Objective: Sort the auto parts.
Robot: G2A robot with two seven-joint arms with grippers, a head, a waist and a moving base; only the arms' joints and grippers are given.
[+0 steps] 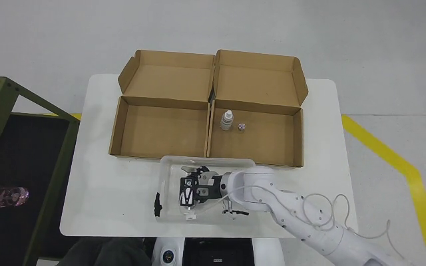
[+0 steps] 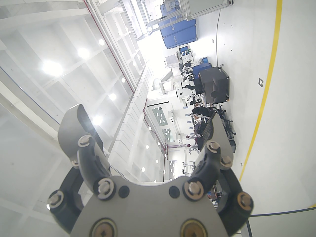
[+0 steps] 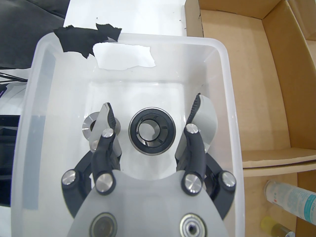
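Observation:
My right gripper [image 3: 151, 114] hangs open inside the clear plastic bin [image 3: 223, 50], its fingers either side of a black ring-shaped bearing part [image 3: 152, 131] standing on the bin floor. A smaller silver metal ring [image 3: 88, 126] lies beside it, partly hidden behind one finger. In the top view the right gripper [image 1: 189, 195] sits over the left half of the bin [image 1: 208, 159]. My left gripper [image 2: 145, 124] is open, holds nothing and points up at the hall ceiling.
Two open cardboard boxes [image 1: 160, 130] [image 1: 256, 136] stand side by side behind the bin; the right one holds a small white bottle [image 1: 227, 120] and a small round part [image 1: 243, 126]. Black tape [image 3: 81, 38] and a paper label [image 3: 123, 56] are on the bin's wall.

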